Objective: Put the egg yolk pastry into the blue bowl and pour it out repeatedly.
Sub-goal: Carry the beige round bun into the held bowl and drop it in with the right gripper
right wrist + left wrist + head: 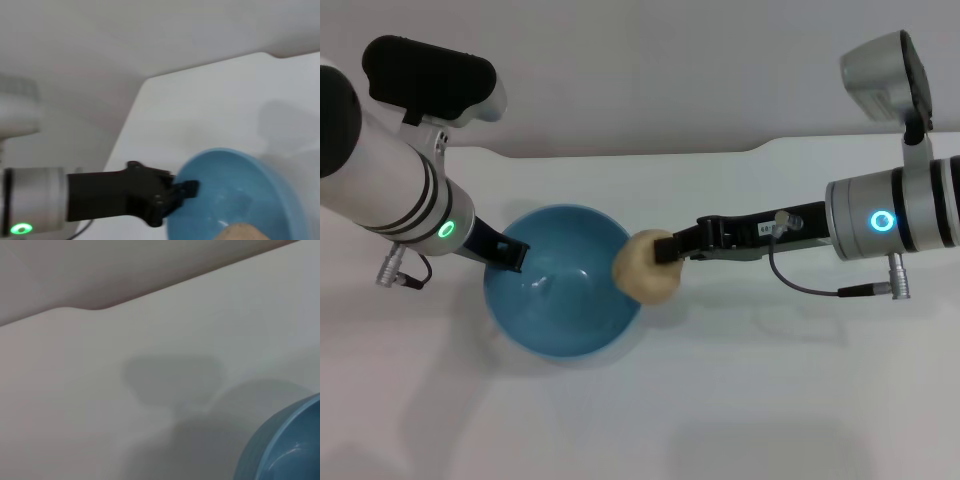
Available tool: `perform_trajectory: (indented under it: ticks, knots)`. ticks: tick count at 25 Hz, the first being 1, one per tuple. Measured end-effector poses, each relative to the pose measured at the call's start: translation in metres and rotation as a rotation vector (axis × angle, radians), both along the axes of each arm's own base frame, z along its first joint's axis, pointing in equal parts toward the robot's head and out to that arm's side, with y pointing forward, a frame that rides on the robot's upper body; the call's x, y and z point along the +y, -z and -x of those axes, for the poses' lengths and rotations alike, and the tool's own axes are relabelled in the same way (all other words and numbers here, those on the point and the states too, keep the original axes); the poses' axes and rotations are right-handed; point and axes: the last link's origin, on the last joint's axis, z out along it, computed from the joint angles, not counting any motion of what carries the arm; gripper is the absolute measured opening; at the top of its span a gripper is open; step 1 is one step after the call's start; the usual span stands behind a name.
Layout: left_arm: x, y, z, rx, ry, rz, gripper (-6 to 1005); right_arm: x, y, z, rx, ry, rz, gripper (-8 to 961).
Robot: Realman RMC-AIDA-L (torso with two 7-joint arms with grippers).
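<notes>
The right pincer point(665, 250) is closed on the egg yolk pastry point(645, 266), which sits at its tip, just over the near-side rim of the blue bowl point(555, 310). The ball overlaps that rim in the head view, so most of it hangs above the edge and not yet above the middle of the hollow. From this pincer, the bowl's centre lies straight ahead along the line of the arm, toward the robot's left. The pastry is roundish and lumpy, with no clear long axis. In my judgement, the coming move turns on this gap: the ball must travel a little further inward before release, or it may strike the rim and roll onto the counter point(740, 400).

Across the bowl from the right pincer, the left pincer point(510, 254) grips the far rim, one black finger inside the wall and the rest outside, closed on it. The right wrist view confirms that clamp on the edge. The bowl's inside looks bare and glossy. It seems to sit slightly tipped, though whether it is lifted off the counter I cannot tell.

Nothing else lies between the pastry and the hollow. Beyond both arms, the white counter ends at a pale wall.
</notes>
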Motion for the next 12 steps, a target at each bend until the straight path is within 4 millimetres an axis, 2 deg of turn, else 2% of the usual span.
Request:
perform_trajectory:
  ticks: [8, 12]
  knots:
    - [-0.007, 0.007, -0.008, 0.02, -0.019, 0.061, -1, 0.002, 0.002, -0.002, -0.016, -0.048, -0.025, 16]
    - [-0.014, 0.014, -0.012, 0.005, -0.029, 0.107, 0, 0.007, 0.002, 0.0, -0.021, -0.057, -0.049, 134]
